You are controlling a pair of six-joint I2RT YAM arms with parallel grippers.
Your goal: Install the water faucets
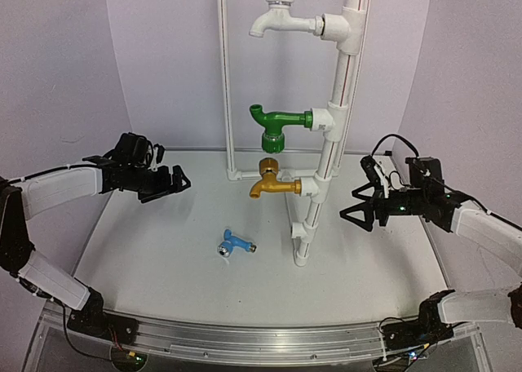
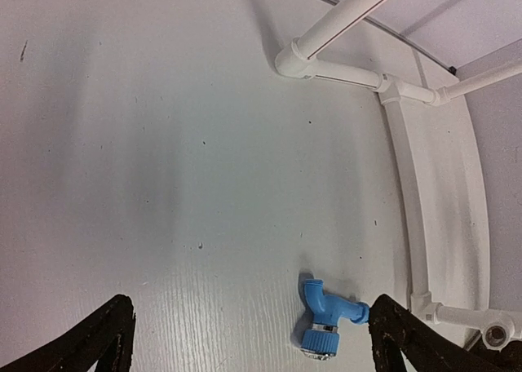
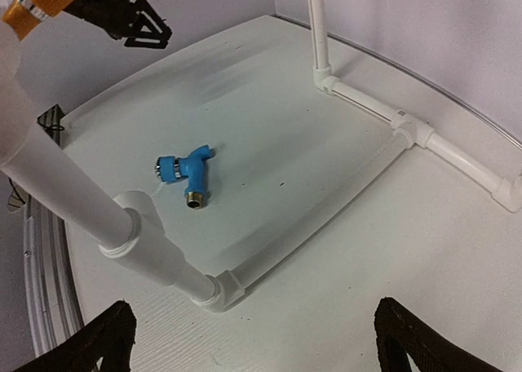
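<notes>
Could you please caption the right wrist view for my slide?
Small blue tap lying on the white table beside the pipe stand.

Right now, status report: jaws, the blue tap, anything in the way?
Left gripper, right gripper: jaws open, empty. Small sky-blue plastic tap with silvery end lies loose on the white table, uninstalled. White plastic pipe stand beside it, not touching.

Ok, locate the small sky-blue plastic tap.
Top view: the small sky-blue plastic tap lies on the white table, left of the white pipe stand.
</notes>
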